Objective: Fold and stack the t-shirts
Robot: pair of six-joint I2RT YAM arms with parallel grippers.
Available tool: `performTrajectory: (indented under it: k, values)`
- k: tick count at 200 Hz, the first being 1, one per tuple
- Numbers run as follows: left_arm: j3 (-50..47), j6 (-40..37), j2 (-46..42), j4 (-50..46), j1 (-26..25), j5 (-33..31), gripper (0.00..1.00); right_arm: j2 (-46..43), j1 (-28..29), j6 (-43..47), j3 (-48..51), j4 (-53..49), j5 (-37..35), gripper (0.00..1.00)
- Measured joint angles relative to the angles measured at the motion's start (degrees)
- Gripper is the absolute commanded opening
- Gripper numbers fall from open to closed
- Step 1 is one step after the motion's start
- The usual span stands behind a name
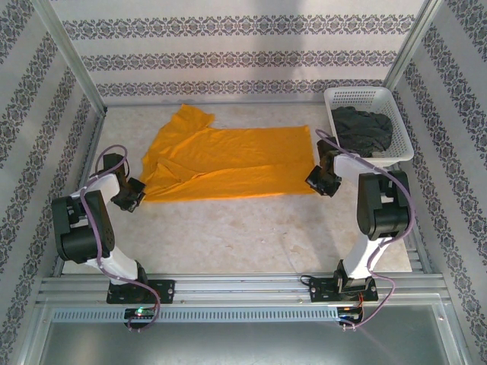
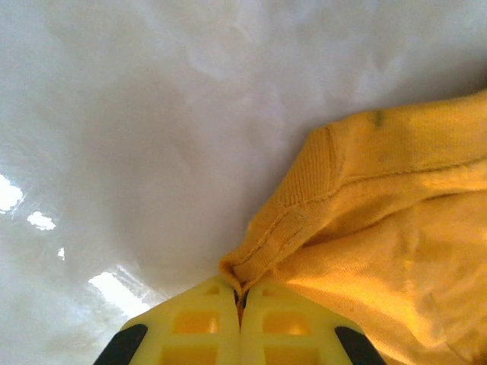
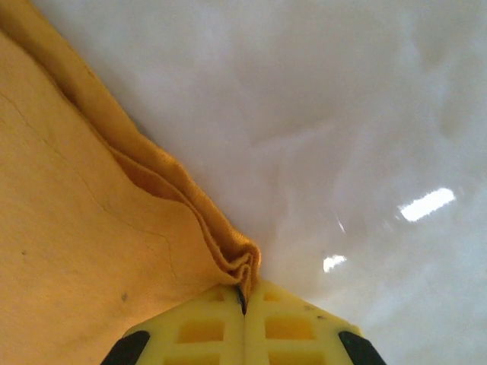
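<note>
The left gripper [image 2: 241, 293] is pinching the near-left corner of the orange-yellow t-shirt [image 1: 228, 161]; the right gripper [image 3: 244, 293] is clamping its near-right corner.

A white plastic basket [image 1: 358, 94] with lots of little holes sits at the far right corner of the table [image 1: 251, 228]. The table is pale and a bit shiny. Walls [image 1: 243, 46] with grey flower stripes stand around it on three sides. Silver metal bars [image 1: 243, 287] run along the near edge.
</note>
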State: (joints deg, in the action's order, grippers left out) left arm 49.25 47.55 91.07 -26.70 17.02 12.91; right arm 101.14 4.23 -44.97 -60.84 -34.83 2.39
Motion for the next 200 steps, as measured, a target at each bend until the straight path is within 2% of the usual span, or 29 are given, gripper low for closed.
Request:
performTrajectory:
  k: [33,70,99,120,140,155,175,200]
  values:
    - [-1.88,0.0,-6.8,-1.81,0.0,-1.53,0.0,-7.61,1.29,-0.02,6.51,-2.69,-0.66,0.0]
    - [-9.35,0.13,-17.31,-6.34,0.0,-5.09,0.0,-18.4,2.78,-0.24,15.91,-6.19,-1.2,0.0]
    - [-15.85,1.36,-24.79,-9.94,0.0,-7.69,0.0,-23.67,3.06,-0.26,22.64,-8.55,-0.85,0.01]
    - [-18.71,3.23,-28.48,-12.2,0.04,-8.63,0.27,-26.64,3.15,-0.11,25.03,-10.03,-0.48,0.26]
    - [-18.75,5.22,-31.98,-14.29,-0.04,-9.16,0.41,-29.14,4.04,0.63,24.55,-11.72,-0.98,0.39]
    - [-16.39,6.82,-36.09,-16.35,-1.05,-10.45,0.47,-31.39,6.43,1.29,21.9,-13.35,-2.05,0.44]
    - [-10.45,9.03,-38.32,-17.05,-3.96,-10.56,0.5,-34.07,10.64,2.97,16.76,-12.46,-2.27,0.5]
    - [-7.13,13.68,-35.63,-14.8,-9.46,-6.86,0.54,-34.97,16.06,4.9,13.57,-5.11,3.93,0.5]
